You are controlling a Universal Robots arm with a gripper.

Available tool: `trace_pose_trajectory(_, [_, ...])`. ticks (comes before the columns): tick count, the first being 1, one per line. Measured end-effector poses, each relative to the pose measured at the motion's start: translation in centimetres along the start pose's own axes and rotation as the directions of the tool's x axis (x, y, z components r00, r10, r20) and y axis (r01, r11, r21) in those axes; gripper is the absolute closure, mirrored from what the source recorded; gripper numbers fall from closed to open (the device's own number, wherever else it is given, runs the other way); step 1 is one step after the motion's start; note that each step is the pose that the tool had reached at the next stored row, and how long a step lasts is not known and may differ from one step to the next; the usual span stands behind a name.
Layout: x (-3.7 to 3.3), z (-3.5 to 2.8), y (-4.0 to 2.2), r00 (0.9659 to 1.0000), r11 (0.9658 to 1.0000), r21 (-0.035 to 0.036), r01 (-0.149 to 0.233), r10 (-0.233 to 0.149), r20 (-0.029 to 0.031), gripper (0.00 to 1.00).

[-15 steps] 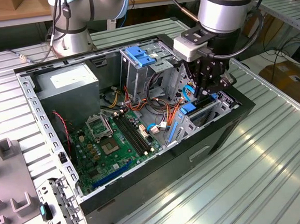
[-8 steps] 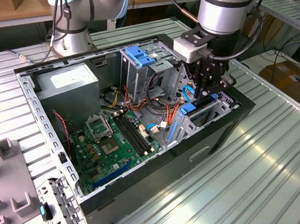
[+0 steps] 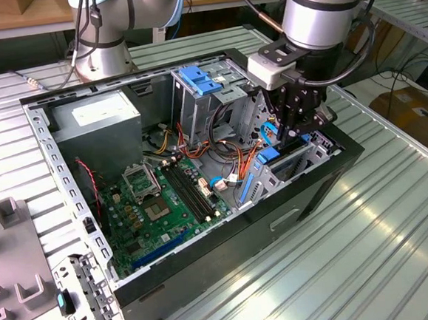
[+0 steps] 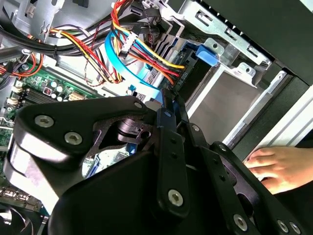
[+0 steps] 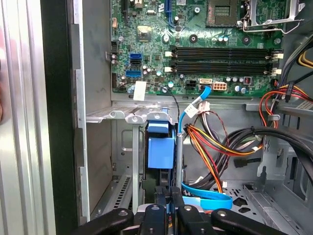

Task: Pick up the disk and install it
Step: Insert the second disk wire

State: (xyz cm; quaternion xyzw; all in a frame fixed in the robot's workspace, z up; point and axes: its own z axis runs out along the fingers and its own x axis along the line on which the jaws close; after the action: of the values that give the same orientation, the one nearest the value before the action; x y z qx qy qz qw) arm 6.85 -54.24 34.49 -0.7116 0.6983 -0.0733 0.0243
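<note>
The disk (image 3: pixel 271 156) stands on edge in the drive bay at the front corner of the open computer case (image 3: pixel 306 197), on the exterior view's right. In the first wrist view its blue side rail (image 5: pixel 160 149) and a silver edge sit between the bay's metal walls. My gripper (image 3: pixel 286 133) hangs straight over that bay. In both wrist views the black fingers (image 5: pixel 161 198) are almost shut, gripping the disk's end between them, with a sliver of blue behind the tips.
Red, yellow and black wires (image 5: pixel 220 142) and a flat blue cable (image 4: pixel 117 58) crowd the space beside the bay. The motherboard (image 3: pixel 165 201), a grey power-supply box (image 3: pixel 96 121) and a blue-topped cage (image 3: pixel 201 87) fill the case. A person's hand (image 4: pixel 274 166) rests outside the case wall.
</note>
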Motion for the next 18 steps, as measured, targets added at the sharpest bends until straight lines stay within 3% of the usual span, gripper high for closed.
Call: trace_pose_trajectory(18, [-0.16, -0.12, -0.10, 0.9998, 0.9998, -0.0014, -0.020, 0.020, -0.0009, 0.84])
